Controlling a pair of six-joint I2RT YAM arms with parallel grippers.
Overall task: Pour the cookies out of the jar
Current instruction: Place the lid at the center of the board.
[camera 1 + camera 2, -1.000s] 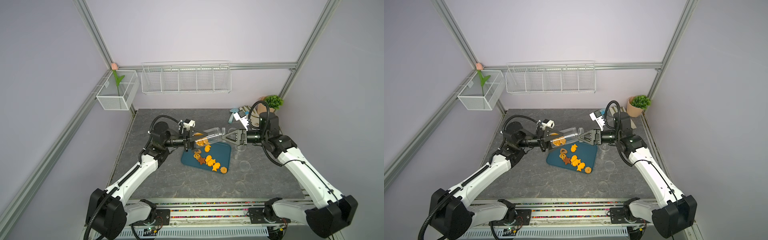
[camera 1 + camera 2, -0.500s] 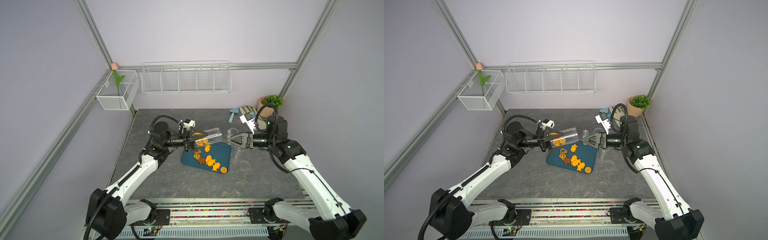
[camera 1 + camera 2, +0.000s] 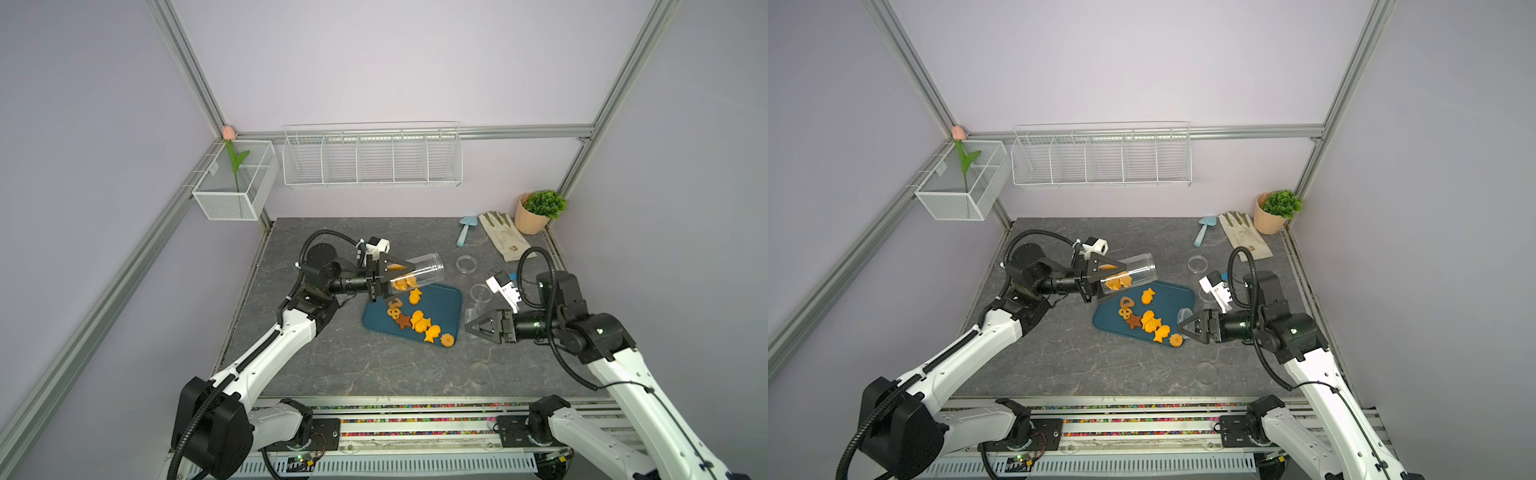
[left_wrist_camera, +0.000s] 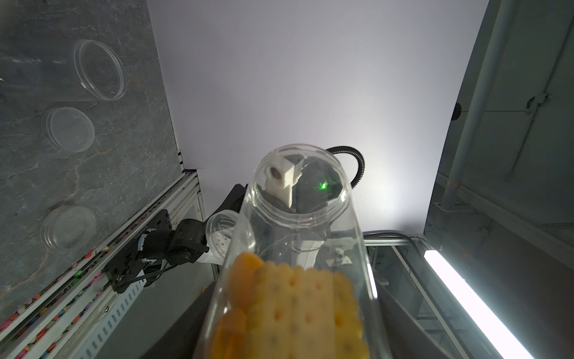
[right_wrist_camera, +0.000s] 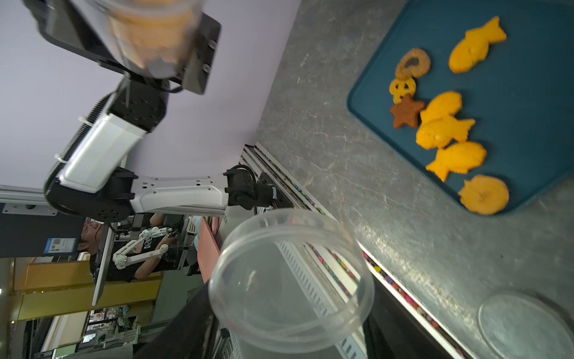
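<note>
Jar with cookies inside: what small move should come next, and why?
Probably tip the jar mouth-down over the tray. The left gripper holds it roughly level, its lid is off in the right gripper, and cookies sit at its closed end.

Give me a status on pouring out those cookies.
Done: the lid is off and held in the right gripper, and about eight cookies lie on the blue tray.
In hand: the left gripper holds the open jar roughly on its side by the tray.
Left: the remaining cookies sit at the jar's base end, so it likely needs tipping mouth-down.
</note>
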